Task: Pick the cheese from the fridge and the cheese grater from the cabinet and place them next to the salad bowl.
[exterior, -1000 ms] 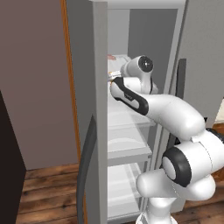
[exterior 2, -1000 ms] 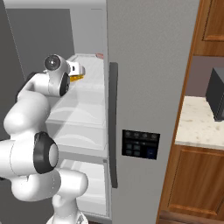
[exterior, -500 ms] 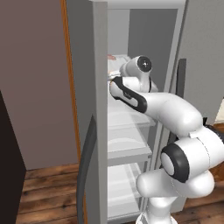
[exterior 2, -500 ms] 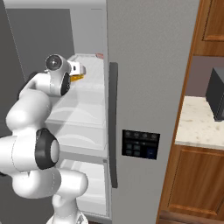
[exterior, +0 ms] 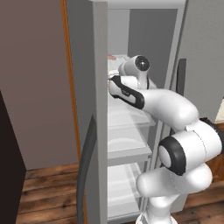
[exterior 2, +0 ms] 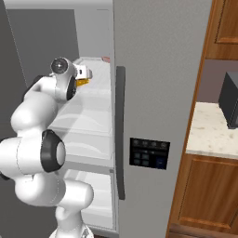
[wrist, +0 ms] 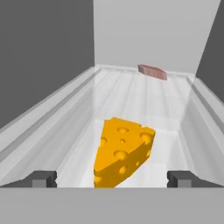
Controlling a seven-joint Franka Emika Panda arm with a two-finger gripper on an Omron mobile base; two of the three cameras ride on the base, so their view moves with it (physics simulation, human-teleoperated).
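fridge (exterior 2: 153,93) shelf | cheese (wrist: 120,151) beyond open claw (wrist: 111,178) tips | pink block (wrist: 152,71) behind

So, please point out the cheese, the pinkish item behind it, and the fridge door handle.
cheese (wrist: 120,151), hand view, on its holed front face.
pinkish item (wrist: 152,71), hand view, on its long side.
fridge door handle (exterior 2: 120,132), right base view, on the middle of the dark bar.

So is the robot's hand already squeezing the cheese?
No, the gripper is wide open, with the cheese sitting on the fridge shelf beyond its fingertips.
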